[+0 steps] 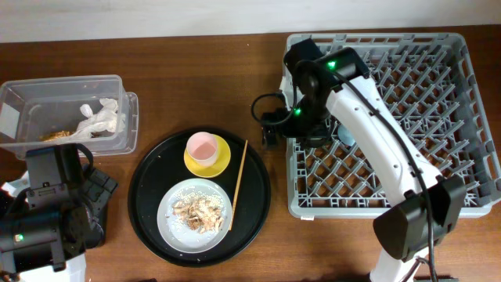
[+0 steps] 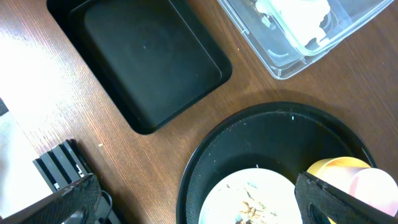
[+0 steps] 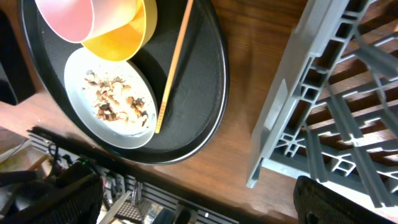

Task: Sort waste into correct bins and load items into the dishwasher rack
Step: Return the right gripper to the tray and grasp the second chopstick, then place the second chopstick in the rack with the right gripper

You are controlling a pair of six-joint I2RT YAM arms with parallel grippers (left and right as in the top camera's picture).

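Overhead shows one pink cup (image 1: pixel 201 146), one yellow saucer (image 1: pixel 222 159), one plate (image 1: pixel 174 227).

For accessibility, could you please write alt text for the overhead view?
The right arm reaches over a grey dishwasher rack. Beside it, a round black tray holds a pink cup on a yellow saucer, a plate of food scraps and a wooden chopstick.
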